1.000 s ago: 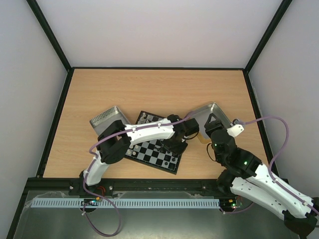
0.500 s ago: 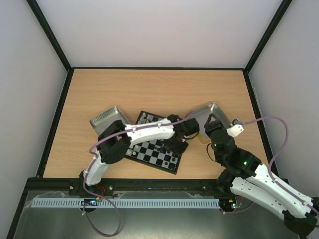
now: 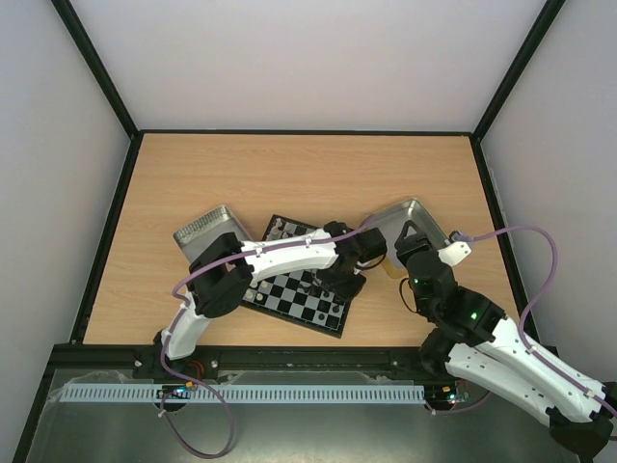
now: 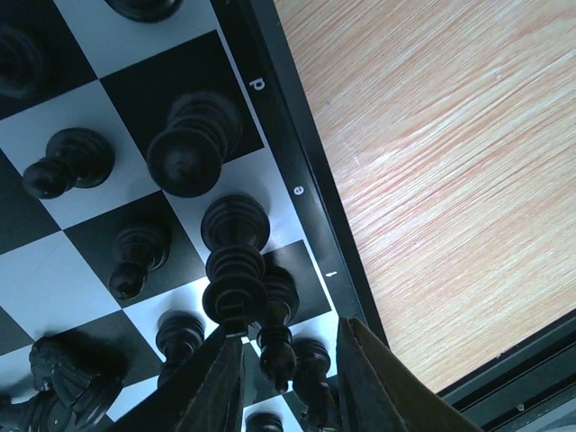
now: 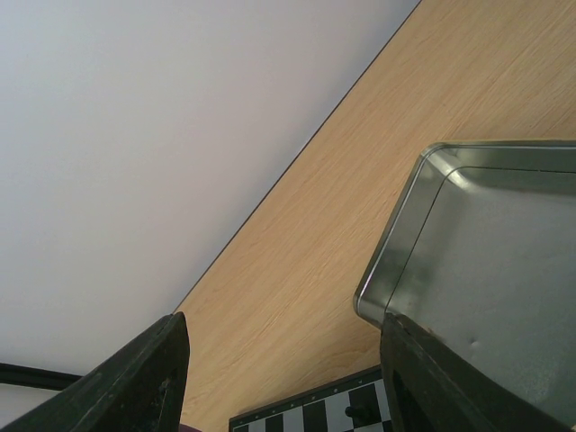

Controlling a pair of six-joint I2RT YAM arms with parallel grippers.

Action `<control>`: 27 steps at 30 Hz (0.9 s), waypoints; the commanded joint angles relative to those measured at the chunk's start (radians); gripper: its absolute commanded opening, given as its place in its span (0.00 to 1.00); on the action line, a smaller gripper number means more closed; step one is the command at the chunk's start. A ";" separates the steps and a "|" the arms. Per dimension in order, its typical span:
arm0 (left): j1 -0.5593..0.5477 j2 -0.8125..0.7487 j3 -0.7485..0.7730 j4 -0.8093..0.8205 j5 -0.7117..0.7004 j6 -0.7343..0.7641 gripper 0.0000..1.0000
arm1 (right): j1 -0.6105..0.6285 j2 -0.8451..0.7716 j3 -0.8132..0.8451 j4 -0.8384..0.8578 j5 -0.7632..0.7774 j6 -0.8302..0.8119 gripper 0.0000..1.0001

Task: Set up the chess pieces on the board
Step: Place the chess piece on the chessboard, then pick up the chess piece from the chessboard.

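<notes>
straddling black chess pieces (image 4: 189, 148) at the chessboard's (image 3: 289, 301) 3 o'clock edge, the left tool (image 4: 290, 331) is spread, pinching nothing. the right tool (image 5: 283, 324) gapes wide over the metal tray (image 5: 486, 261), at the board's 2 o'clock. the board lies toward the tabletop's (image 3: 289, 174) 6 o'clock.

Tight here among the black pieces (image 4: 189, 153), crowded square to square on the board (image 4: 300, 193) by its frame, barely a gap beside the spread fingers of the left gripper (image 4: 292, 326). Bare table (image 4: 432, 162) just past the frame, free. From above, left arm (image 3: 289, 254) lying across the board's far half, near rows uncovered. Over right, tray (image 5: 400, 243) rim close by the right gripper (image 5: 281, 324); free wood beyond, up to the wall (image 5: 135, 135).
</notes>
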 commanded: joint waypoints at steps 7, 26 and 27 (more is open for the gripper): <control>0.023 -0.136 0.007 -0.002 -0.012 -0.010 0.36 | -0.001 0.003 0.011 -0.004 0.001 -0.013 0.57; 0.474 -0.936 -0.759 0.642 -0.131 -0.175 0.40 | 0.003 0.619 0.291 0.195 -0.684 -0.574 0.56; 0.496 -0.973 -0.789 0.660 -0.129 -0.177 0.40 | 0.008 0.659 0.312 0.180 -0.726 -0.591 0.55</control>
